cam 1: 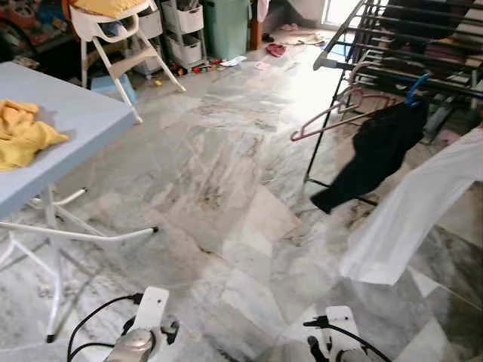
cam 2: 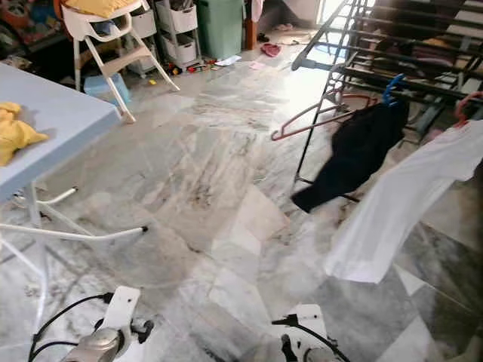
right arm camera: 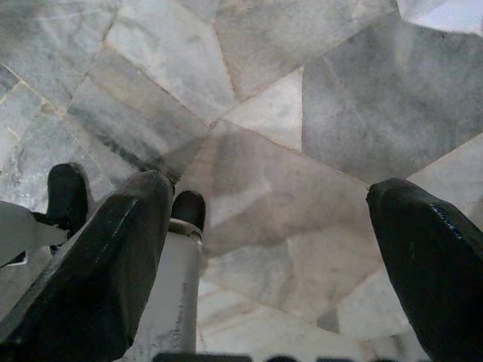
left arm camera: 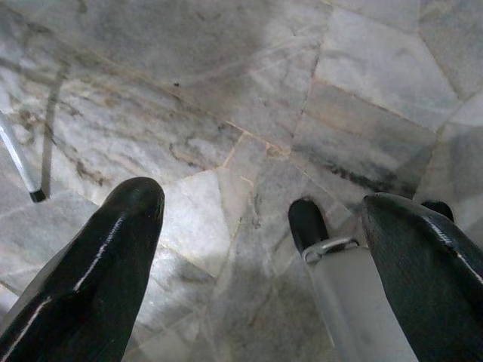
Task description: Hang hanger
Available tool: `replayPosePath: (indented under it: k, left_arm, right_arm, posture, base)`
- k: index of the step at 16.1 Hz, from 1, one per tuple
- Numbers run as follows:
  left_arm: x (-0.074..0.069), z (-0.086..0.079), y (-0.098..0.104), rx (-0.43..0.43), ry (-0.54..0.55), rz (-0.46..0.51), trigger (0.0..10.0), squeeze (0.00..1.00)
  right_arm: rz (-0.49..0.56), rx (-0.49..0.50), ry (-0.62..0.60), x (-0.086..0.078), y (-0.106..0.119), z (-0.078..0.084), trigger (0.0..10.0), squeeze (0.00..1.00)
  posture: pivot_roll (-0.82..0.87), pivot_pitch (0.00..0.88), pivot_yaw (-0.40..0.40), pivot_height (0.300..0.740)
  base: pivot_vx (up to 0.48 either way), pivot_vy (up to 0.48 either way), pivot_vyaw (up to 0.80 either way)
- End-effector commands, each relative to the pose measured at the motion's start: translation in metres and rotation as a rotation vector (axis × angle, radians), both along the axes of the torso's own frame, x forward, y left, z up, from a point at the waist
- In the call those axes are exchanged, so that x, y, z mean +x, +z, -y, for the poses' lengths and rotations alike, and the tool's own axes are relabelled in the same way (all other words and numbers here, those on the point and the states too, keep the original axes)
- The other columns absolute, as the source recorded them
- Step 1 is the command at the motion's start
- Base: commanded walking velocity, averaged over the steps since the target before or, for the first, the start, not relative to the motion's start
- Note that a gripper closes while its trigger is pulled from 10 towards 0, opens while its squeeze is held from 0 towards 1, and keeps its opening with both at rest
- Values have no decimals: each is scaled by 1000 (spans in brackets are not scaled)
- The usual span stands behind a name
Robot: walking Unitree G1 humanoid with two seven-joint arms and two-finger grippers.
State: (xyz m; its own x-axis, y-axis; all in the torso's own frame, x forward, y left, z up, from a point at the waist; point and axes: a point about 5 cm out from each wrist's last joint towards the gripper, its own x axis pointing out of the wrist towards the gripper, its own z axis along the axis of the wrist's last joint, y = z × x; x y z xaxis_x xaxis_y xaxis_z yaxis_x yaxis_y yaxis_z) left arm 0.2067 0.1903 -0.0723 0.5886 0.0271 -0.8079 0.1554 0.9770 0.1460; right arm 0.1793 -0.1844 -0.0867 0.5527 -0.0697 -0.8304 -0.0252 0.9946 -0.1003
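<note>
Marble floor [cam 1: 226, 166], two garments, one rack [cam 1: 407, 45]

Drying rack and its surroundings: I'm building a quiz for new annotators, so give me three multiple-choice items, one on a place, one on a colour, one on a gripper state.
1. Where does the yellow cloth lie?
A. on the blue table
B. on the floor
C. on the rack

2. What colour is the hook holding the black garment on the rack?
A. red
B. blue
C. white

3. How do the left gripper and right gripper stand?
A. both shut on hangers
B. left open, right shut
C. both open, holding nothing

Answers:
1 A, the cloth rests on the tabletop at the robot's left.
2 B, a blue hook loops over the rail above the garment.
3 C, each wrist view shows fingers spread apart with nothing held between them.
</note>
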Motion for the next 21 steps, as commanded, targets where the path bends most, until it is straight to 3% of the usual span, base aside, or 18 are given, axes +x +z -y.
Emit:
replayPosePath:
  k: [1,8,13,21]
  left_arm:
    - [-5,-3,-2,14,-9,-18,10000,0]
    - [-11,2,-6,28,-41,-42,10000,0]
    - [-9,1,-5,17,-27,-40,10000,0]
    - [-9,1,-5,-14,-4,-48,10000,0]
  right_arm:
    - [-15,-7,-12,-2,-1,1,10000,0]
    - [-49,-37,15,-9,-4,2,10000,0]
    - [-42,23,-105,-9,-4,5,10000,0]
    - [-20,50,-142,-1,-1,1,10000,0]
  posture:
    - [-47,44,28,740]
    - [-56,55,30,740]
    - [-58,52,25,740]
    - [-60,48,24,740]
  base:
    - [0,0,0]
    - [0,84,0]
    - [0,0,0]
    - [0,0,0]
